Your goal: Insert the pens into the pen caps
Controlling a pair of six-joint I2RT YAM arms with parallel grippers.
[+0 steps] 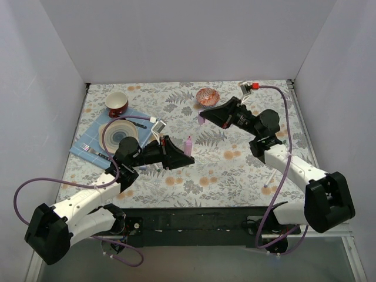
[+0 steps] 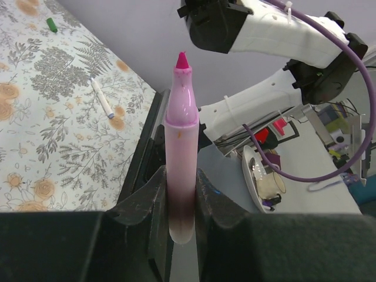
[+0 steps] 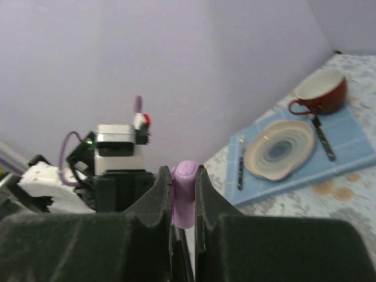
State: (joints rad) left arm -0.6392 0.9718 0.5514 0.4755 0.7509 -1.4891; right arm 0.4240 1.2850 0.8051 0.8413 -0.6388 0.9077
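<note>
My left gripper (image 2: 181, 194) is shut on the lower barrel of the pale-pink marker (image 2: 180, 147), which stands upright with its bare pink tip on top. Seen from above, that marker (image 1: 188, 144) sits at mid-table in the left gripper (image 1: 184, 155). My right gripper (image 3: 184, 176) is shut on the pink pen cap (image 3: 185, 194), and hangs up and to the right of the marker, apart from it, in the top view (image 1: 202, 116). A slim white pen (image 2: 101, 98) and a green cap (image 2: 51, 24) lie on the floral cloth.
A blue mat (image 1: 88, 148) at the back left carries a plate (image 1: 117, 135), a red cup (image 1: 117, 103) and dark-handled cutlery. An orange patterned bowl (image 1: 208, 96) stands at the back centre. White walls enclose three sides.
</note>
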